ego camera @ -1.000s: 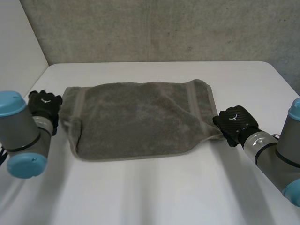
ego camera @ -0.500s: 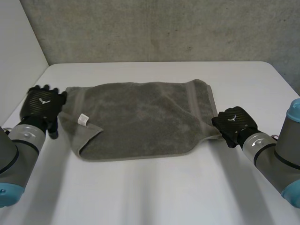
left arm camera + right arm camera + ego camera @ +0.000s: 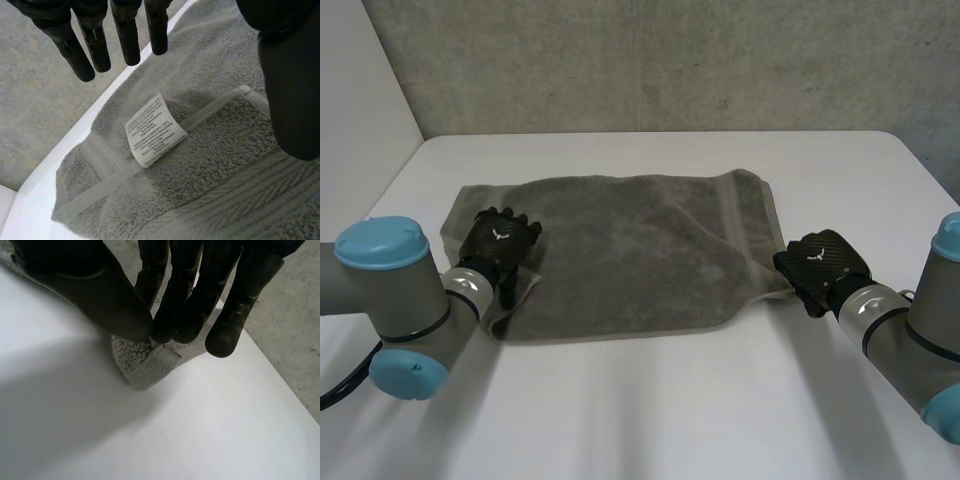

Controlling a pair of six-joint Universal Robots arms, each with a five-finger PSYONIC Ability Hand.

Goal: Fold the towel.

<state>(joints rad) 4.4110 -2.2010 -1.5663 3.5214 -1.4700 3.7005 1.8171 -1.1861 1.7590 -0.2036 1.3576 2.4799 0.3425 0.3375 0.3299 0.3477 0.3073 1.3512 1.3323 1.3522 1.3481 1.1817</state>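
A grey towel lies spread on the white table, its left near corner turned over onto itself. My left hand hovers over that turned corner, open, with its fingers straight and spread. Under its palm a white label lies on the towel. My right hand is at the towel's right near corner. There its thumb and fingers pinch the corner, which is lifted slightly off the table.
A grey concrete wall stands behind the table's far edge. Bare white tabletop lies in front of the towel and on both sides of it. My left arm's elbow sits low near the table's left front.
My left hand has moved right, from beside the towel's left edge to over its turned corner, and its fingers have spread. The right hand has kept its pinch and place.
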